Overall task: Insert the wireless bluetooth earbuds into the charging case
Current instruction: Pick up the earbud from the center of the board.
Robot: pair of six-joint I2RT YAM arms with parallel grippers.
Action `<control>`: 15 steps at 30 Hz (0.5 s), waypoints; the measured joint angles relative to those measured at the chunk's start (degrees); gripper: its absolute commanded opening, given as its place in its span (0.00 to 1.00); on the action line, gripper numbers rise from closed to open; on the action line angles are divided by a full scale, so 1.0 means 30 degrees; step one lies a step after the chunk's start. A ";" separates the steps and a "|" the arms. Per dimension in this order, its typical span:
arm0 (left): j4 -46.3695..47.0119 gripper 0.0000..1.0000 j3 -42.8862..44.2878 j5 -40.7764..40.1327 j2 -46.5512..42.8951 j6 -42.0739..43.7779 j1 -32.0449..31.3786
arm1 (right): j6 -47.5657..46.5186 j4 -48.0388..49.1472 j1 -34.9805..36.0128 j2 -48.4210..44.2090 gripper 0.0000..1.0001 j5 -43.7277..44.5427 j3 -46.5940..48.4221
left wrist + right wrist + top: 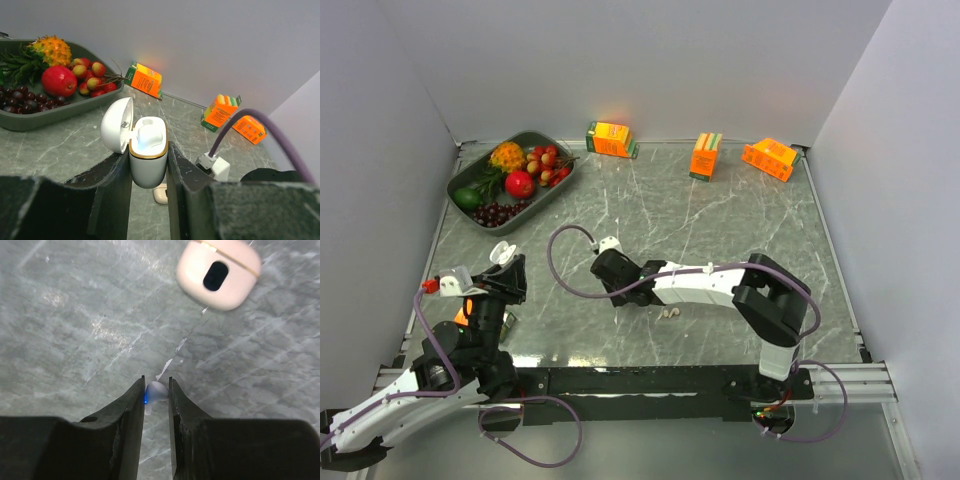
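The charging case (148, 172) is being squeezed in the left gripper (148, 152), a tiny earbud (156, 391) in the right gripper's (156, 382) almost-shut jaws.

Left arm (440, 375) folded low at the near-left corner, wrist tipped upward. Left gripper (148, 152) clamped on the charging case (148, 170), one finger on each side. Right arm (705, 285) stretched leftward from its base, elbow raised at the right. Right gripper (156, 387) points down, fingers close together with an earbud (156, 391) pinched between them; both fingers appear to touch it.

Lab cell: white walls (620, 60), marble-look table (720, 220)
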 measured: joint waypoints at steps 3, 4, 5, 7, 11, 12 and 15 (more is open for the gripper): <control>0.0022 0.01 0.0000 0.0007 0.0000 0.0000 0.0000 | 0.0015 0.0015 0.0000 -0.0532 0.00 0.0372 -0.0066; 0.0022 0.01 0.0000 0.0015 0.0000 -0.0007 0.0000 | 0.0044 0.0000 -0.0015 -0.0750 0.00 0.0510 -0.0153; 0.0029 0.01 0.0000 0.0029 0.0015 0.0000 0.0000 | 0.0051 -0.0007 -0.0022 -0.0925 0.00 0.0605 -0.0240; 0.0058 0.01 0.0000 0.0036 0.0095 0.0000 0.0000 | 0.0087 -0.0073 -0.0087 -0.1370 0.00 0.0976 -0.0459; 0.0474 0.01 0.0000 0.0109 0.0503 0.0117 0.0000 | 0.0051 -0.0270 -0.0189 -0.2667 0.00 0.2142 -0.0874; 0.0670 0.01 0.0000 0.0175 0.0656 0.0160 0.0000 | -0.0015 -0.0342 -0.0226 -0.3031 0.00 0.2448 -0.0933; 0.1494 0.01 -0.0007 0.0401 0.1384 0.0372 0.0000 | -0.0466 -0.0306 -0.0328 -0.5071 0.00 0.3840 -0.1129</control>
